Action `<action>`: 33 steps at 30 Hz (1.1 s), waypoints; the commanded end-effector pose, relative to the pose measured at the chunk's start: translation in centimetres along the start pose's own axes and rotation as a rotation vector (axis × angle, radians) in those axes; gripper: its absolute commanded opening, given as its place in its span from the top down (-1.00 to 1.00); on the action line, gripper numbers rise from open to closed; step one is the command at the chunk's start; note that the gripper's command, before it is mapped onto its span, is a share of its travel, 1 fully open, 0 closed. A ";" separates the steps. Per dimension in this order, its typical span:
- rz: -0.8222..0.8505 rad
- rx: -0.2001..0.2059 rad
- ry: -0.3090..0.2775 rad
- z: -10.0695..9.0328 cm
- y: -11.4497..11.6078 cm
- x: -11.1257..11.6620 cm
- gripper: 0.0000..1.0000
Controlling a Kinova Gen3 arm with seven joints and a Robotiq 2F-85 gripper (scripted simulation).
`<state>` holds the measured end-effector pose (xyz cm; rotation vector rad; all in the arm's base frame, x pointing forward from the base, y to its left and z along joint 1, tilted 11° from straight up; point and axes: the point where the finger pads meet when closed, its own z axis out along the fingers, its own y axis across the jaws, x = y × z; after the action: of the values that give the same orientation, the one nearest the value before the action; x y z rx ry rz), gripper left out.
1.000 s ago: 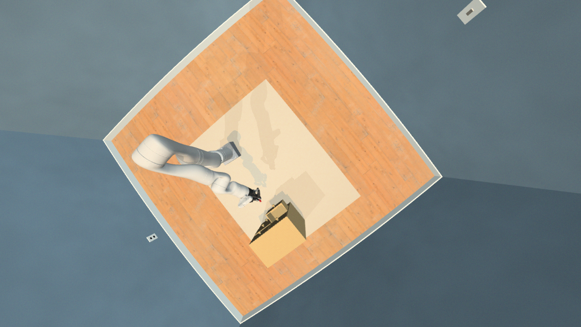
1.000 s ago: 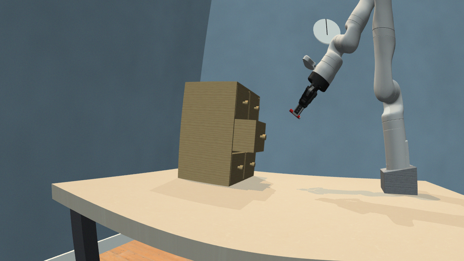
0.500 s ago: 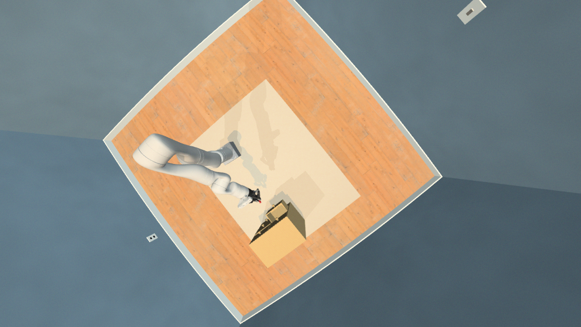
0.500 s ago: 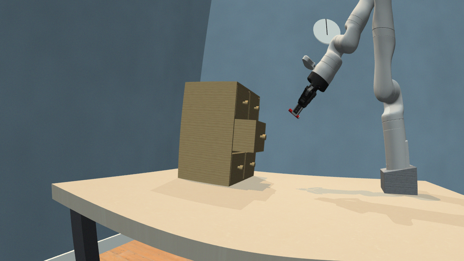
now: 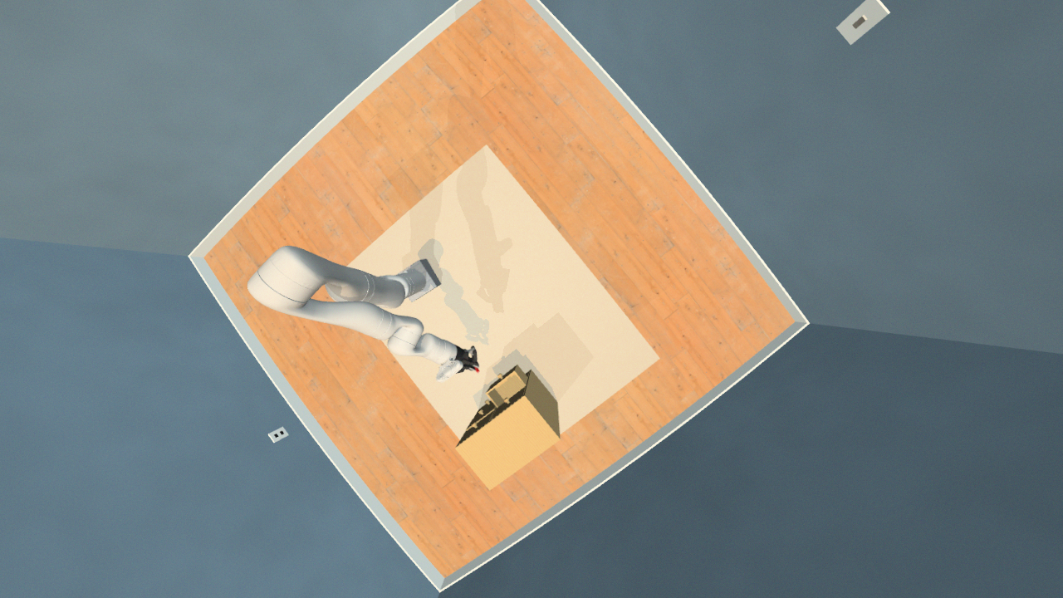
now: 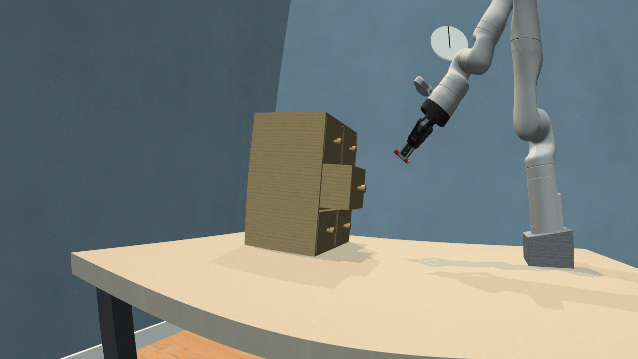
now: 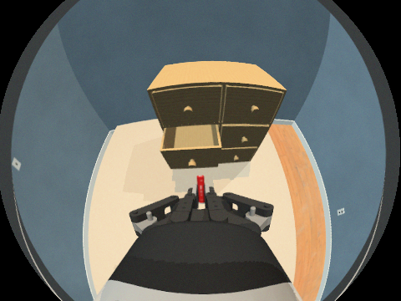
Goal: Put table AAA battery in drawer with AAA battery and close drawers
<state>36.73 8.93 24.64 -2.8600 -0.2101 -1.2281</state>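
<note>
Blue walls, round white wall clock (image 6: 448, 43), wood-plank floor (image 5: 609, 193) (image 6: 191, 347) (image 7: 302, 192), pale skirting.

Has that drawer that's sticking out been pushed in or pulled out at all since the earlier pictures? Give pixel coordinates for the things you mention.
No. The open drawer (image 5: 507, 386) (image 6: 336, 186) (image 7: 191, 149) juts the same amount from the chest's front (image 5: 496, 446) (image 6: 285, 178) (image 7: 215, 75).
</note>
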 end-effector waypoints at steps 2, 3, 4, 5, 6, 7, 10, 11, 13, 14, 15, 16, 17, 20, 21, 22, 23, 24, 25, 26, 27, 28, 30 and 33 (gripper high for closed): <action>0.012 -0.004 0.006 0.4 0.3 0.6 0.90; 0.012 -0.004 0.006 0.4 0.3 0.7 0.90; 0.012 -0.004 0.006 0.5 0.3 0.8 0.90; 0.012 -0.004 0.006 0.6 0.3 0.9 0.90; 0.012 -0.004 0.006 0.6 0.3 1.0 0.90; 0.012 -0.004 0.006 0.7 0.3 1.1 0.90; 0.012 -0.005 0.006 0.9 0.3 1.4 0.90; 0.012 -0.005 0.006 0.9 0.3 1.4 0.90; 0.012 -0.005 0.006 1.0 0.3 1.5 0.90; 0.012 -0.005 0.005 1.1 0.3 1.6 0.90; 0.012 -0.005 0.005 1.2 0.3 1.7 0.90; 0.012 -0.005 0.005 1.3 0.3 1.8 0.90; 0.012 -0.005 0.005 1.3 0.3 1.9 0.90; 0.012 -0.005 0.005 1.6 0.3 2.2 0.90; 0.012 -0.005 0.005 1.7 0.3 2.4 0.90; 0.012 -0.005 0.005 1.8 0.3 2.5 0.90; 0.012 -0.005 0.005 1.8 0.3 2.6 0.90; 0.012 -0.005 0.005 1.9 0.3 2.7 0.90; 0.012 -0.005 0.005 2.0 0.3 2.8 0.90; 0.012 -0.005 0.005 2.1 0.3 2.9 0.90; 0.012 -0.005 0.005 2.2 0.3 3.1 0.90; 0.012 -0.005 0.005 2.2 0.3 3.1 0.90; 0.012 -0.005 0.005 2.3 0.3 3.2 0.90; 0.012 -0.005 0.005 2.6 0.4 3.5 0.90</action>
<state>40.40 9.90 25.43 -2.8481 -0.2208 -1.2299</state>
